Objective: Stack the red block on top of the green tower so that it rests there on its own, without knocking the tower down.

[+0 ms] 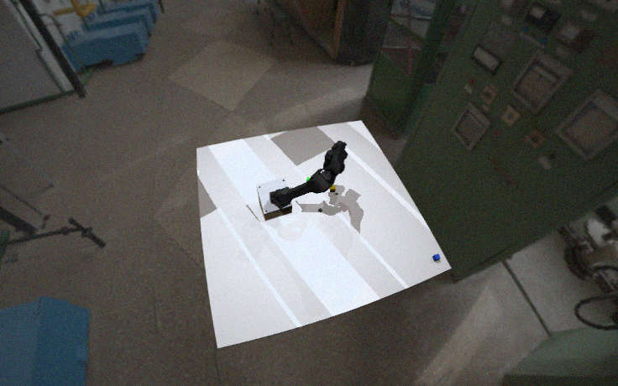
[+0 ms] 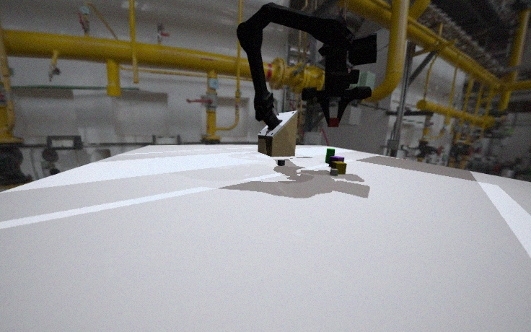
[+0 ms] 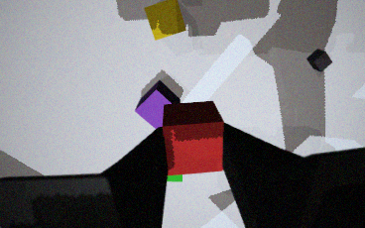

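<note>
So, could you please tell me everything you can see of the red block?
The red block is a small plain cube, matte, its top face mostly lit. It is clamped between the gripper fingers, held high above the table and roughly level. In the wrist view a sliver of the green tower shows just under it.

White-grey table [image 2: 218, 255]: green tower [image 2: 330, 154], purple block [image 2: 336, 159], yellow block [image 2: 340, 167].
</note>
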`<state>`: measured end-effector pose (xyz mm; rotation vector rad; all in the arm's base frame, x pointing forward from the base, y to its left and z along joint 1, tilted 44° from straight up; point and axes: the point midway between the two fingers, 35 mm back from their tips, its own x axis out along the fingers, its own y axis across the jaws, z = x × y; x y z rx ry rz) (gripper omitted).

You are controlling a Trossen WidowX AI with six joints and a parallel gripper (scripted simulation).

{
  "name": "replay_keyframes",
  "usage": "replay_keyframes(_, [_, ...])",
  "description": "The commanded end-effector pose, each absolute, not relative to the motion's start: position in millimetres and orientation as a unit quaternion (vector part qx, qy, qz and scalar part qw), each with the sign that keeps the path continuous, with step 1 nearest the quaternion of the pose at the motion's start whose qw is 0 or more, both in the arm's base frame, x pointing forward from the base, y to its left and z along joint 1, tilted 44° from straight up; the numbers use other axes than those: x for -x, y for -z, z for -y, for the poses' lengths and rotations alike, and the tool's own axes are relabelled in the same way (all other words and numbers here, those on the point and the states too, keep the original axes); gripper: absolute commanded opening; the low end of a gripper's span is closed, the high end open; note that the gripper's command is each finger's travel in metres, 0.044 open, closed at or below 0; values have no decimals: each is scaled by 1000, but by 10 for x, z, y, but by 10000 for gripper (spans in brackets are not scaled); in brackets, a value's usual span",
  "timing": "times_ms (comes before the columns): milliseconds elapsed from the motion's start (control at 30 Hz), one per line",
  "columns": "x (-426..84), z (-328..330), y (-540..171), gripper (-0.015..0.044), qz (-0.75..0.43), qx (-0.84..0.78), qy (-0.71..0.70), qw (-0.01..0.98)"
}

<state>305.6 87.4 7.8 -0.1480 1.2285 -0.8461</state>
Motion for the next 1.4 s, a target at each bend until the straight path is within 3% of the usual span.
replay_keyframes(0, [-2826,-1026,142,0,-561,73,388,727])
replay_keyframes(367, [-2350,-1256,517,0,-542,82,404,733])
replay_keyframes(1367, [-2372,-836,990,0,-540,83,405,733])
